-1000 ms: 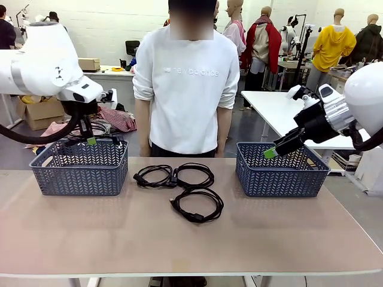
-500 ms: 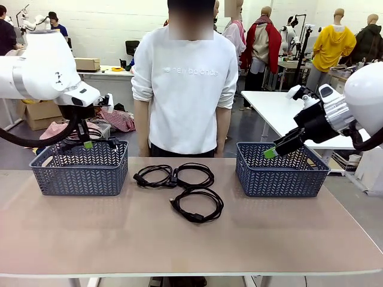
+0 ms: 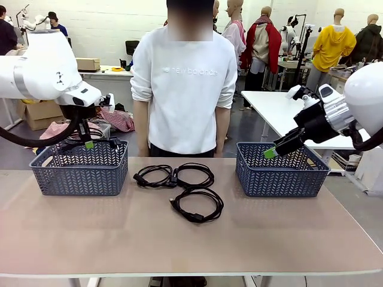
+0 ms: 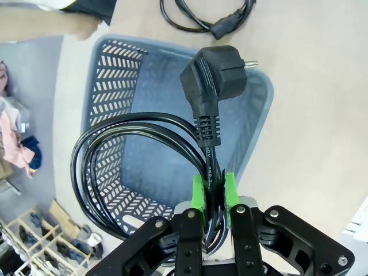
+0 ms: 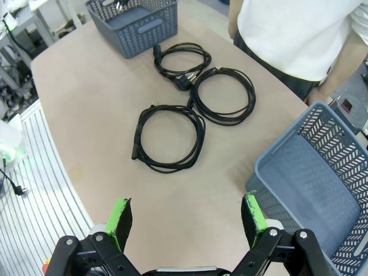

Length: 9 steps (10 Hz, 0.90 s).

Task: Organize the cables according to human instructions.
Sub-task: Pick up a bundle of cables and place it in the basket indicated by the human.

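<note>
A: Front view. The left gripper [image 3: 88,143] is clamped on the held cable [image 3: 109,142], above the left basket [image 3: 78,174]. The right gripper [image 3: 270,153] is spread wide with nothing in it, over the right basket [image 3: 281,174].
B: Other cables?
A: Three cables [image 3: 197,205] are laid as round black coils on the table [image 3: 90,233], between the baskets, in front of the person [image 3: 185,84].
B: Left wrist view?
A: The cord is pinched between the green pads [image 4: 198,192], just below the plug [image 4: 215,75]. Thin black loops are hung out to one side, over the basket floor. Judgement: the whole coil should be lowered inside the walls before the jaws are parted. Otherwise a loop or the plug could be caught on the rim.
B: Right wrist view?
A: The fingers are held wide apart and nothing is gripped. The three coils are seen apart from the right basket. Two are touching or nearly so, and the third is laid near them.
</note>
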Tool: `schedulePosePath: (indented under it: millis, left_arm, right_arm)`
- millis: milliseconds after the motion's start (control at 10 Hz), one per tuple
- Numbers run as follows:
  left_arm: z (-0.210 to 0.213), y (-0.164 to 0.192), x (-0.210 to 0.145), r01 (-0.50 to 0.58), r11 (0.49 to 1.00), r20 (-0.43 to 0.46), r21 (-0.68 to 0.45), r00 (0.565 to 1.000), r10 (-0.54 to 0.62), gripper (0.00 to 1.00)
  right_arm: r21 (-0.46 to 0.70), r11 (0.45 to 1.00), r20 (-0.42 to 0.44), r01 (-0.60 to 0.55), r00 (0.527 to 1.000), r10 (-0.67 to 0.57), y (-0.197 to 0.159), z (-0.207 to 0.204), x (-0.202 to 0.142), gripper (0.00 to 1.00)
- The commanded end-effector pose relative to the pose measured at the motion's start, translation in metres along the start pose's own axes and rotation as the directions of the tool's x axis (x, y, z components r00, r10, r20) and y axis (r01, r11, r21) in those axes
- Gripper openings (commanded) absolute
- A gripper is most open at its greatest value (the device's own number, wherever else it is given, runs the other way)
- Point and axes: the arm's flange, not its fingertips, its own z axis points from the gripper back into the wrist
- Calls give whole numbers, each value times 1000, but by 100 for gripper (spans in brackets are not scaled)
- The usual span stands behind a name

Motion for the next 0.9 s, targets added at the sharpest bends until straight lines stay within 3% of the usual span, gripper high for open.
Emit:
schedulePosePath:
  millis: [0,800]
  left_arm:
    - [-9,7,-3,-9,1000,-5,6,1000,9,16]
    - [-66,45,-27,-79,997,-70,22,994,81,16]
  right_arm:
    - [15,1000,18,-10,1000,10,-2,-1,1,100]
    - [15,1000,18,-10,1000,10,-2,-1,1,100]
